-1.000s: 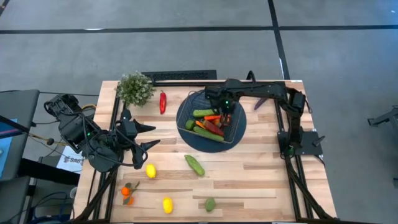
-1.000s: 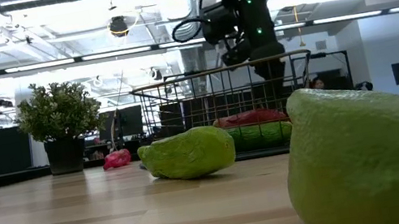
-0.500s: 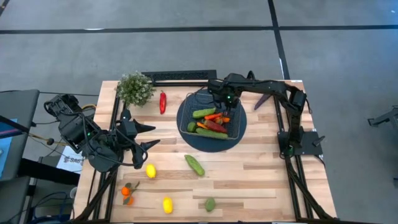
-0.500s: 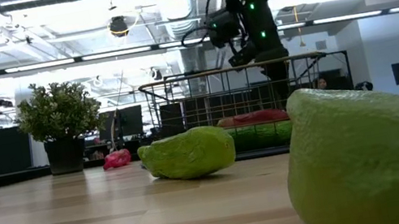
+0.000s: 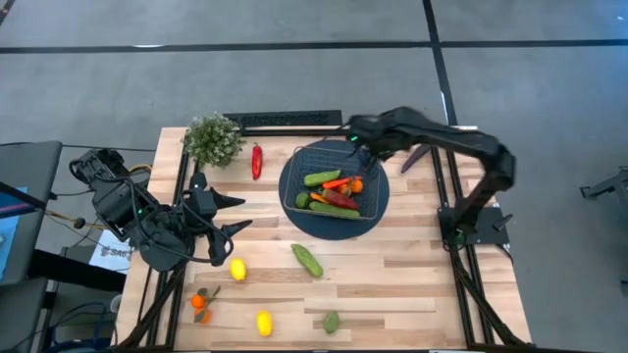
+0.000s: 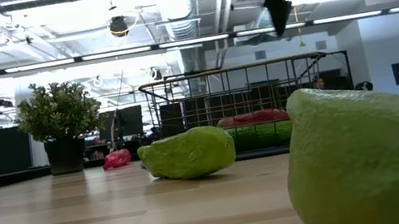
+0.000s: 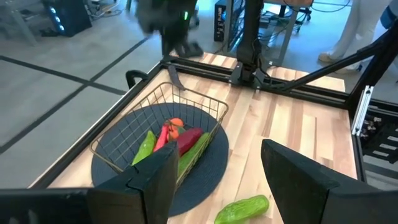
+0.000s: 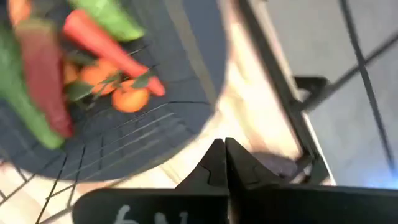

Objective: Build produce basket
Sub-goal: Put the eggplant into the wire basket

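The shallow dark wire basket (image 5: pixel 334 183), on a round dark blue mat (image 5: pixel 294 208) near the surface's far edge, holds green cucumbers (image 5: pixel 322 178), an orange carrot (image 5: pixel 336 184), a red pepper (image 5: pixel 339 199) and small oranges (image 5: pixel 356 185). The right end effector (image 5: pixel 361 149), pressed together and empty, hangs over its far rim; the left end effector (image 5: pixel 238 214), spread, waits by the left edge.

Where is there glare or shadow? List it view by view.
Low view: the ceiling lights glare bright, and the basket shows dark against the lit room.
High view: even light on the table, no glare.
Left wrist view: the mat is evenly lit, without hard shadows.
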Available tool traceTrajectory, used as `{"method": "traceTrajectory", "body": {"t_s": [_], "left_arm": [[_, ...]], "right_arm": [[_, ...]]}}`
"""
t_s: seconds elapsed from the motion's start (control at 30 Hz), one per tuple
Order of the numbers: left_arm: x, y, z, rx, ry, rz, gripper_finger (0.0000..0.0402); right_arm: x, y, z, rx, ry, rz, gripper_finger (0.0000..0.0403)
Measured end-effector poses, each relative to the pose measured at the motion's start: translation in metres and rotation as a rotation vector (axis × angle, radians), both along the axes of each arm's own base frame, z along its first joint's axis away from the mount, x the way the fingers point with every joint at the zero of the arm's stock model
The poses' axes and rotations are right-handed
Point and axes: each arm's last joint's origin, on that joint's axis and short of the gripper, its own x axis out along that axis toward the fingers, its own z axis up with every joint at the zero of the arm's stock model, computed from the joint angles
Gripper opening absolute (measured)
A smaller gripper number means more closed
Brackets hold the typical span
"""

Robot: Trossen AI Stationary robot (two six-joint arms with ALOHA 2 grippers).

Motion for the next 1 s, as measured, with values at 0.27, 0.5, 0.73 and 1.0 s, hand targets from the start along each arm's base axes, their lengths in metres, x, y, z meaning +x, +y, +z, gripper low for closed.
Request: {"method": "traceTrajectory", "body": {"t_s": [0.27,0.5,0.73,1.0], "left_arm": [[-0.001,0.001,-0.002,0.02,0.023,0.0,0.0218],[-0.002,0.002,-0.003,0.033,0.039,0.0,0.0218],[-0.002,0.002,-0.003,0.049,0.046,-0.008,0.0218],[-0.006,0.005,-0.006,0.069,0.07,0.026,0.0218]], "right_arm": [[-0.072,0.0,0.04,-0.053,-0.244,-0.42,0.0012],[-0.116,-0.004,0.034,-0.067,-0.31,-0.695,0.0067],[-0.138,-0.011,-0.001,-0.032,-0.274,-0.916,0.0133],[-0.141,-0.021,-0.049,0.059,-0.23,-1.033,0.0209]]}}
